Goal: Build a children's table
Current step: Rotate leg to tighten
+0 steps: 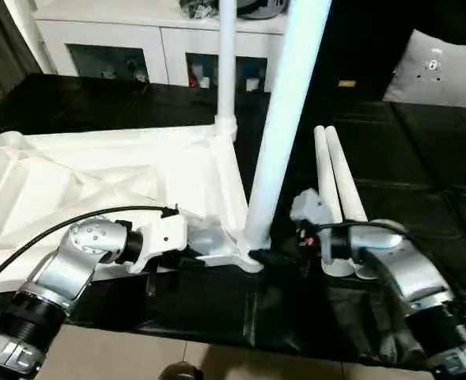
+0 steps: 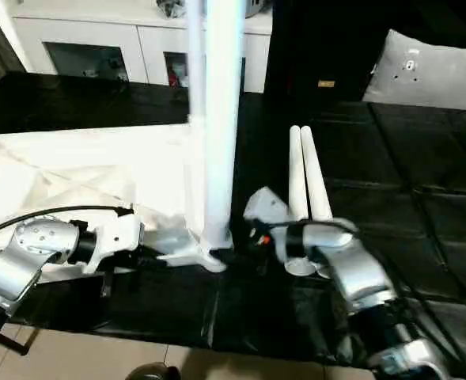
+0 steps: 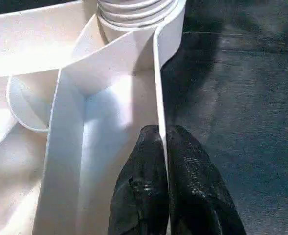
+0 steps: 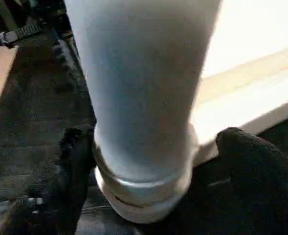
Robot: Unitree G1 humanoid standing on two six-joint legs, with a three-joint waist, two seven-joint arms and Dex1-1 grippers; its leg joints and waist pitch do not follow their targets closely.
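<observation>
The left tool (image 3: pixel 164 161) pinches the top's (image 1: pixel 98 170) rim, steadying it; the right tool (image 4: pixel 153 161) straddles the socketed leg (image 1: pixel 284 119), jaws wide.

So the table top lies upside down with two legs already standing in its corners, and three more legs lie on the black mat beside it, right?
Not quite. Two spare legs lie side by side on the black mat, not three, as the left eye view shows. The rest holds: the table top lies upside down with a near leg and a far leg standing in its corners.
</observation>
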